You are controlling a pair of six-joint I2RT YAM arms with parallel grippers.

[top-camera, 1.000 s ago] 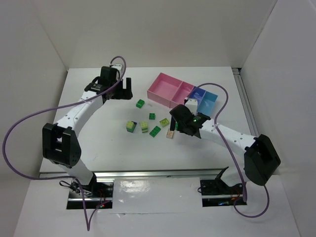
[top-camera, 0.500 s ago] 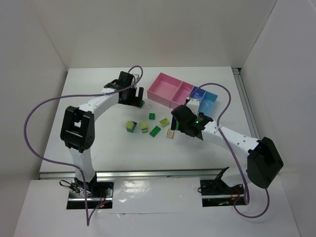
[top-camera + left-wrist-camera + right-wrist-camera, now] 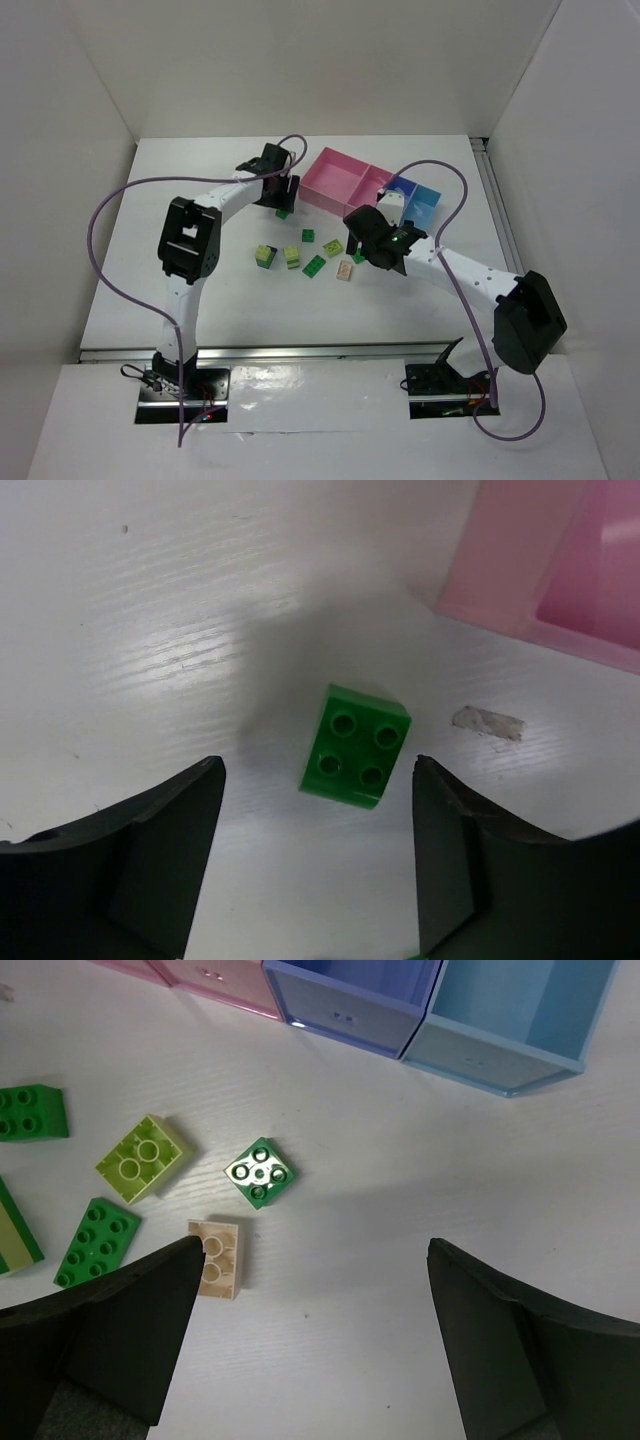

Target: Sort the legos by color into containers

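Legos (image 3: pixel 314 265) all sit loose on the table (image 3: pixel 260 310), just in front of the pink and blue bins (image 3: pixel 335 180) (whatever shows of their insides is bare plastic). Left gripper (image 3: pixel 318 770) has its fingers spread either side of a green brick (image 3: pixel 355 745), not touching it. Right gripper (image 3: pixel 315 1248) is spread wide above the others.

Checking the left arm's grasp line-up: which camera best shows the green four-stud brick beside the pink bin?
Left wrist: the green brick sits centred between the left gripper's open jaws, studs clear. The top view shows it as a speck beside that gripper; the right wrist view misses it.
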